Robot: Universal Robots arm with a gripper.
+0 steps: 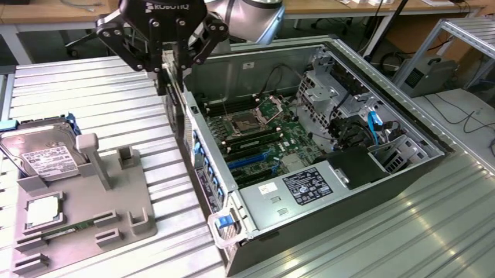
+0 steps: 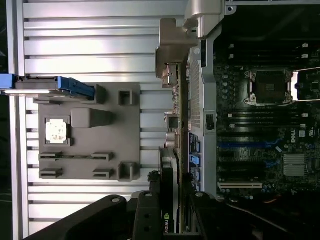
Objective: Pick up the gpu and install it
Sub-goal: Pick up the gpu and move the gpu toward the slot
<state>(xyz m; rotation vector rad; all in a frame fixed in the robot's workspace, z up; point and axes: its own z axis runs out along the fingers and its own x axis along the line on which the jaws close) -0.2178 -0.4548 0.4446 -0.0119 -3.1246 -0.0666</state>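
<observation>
Jaws: clamped on the thin black gpu card (image 2: 168, 200).
Gpu place: just outside the rear wall (image 1: 192, 124) of the open grey metal computer case (image 1: 352, 66).
Risk: the card's edge could clip that wall and twist in the grip.

Slatted metal table (image 1: 93, 87) bears grey tray (image 1: 85, 208), computer case (image 1: 332, 231).

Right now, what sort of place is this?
Probably a robotics lab bench: an open computer tower sits on a ribbed aluminium table, beside a grey parts fixture with a hard drive; wooden desks stand behind.
</observation>
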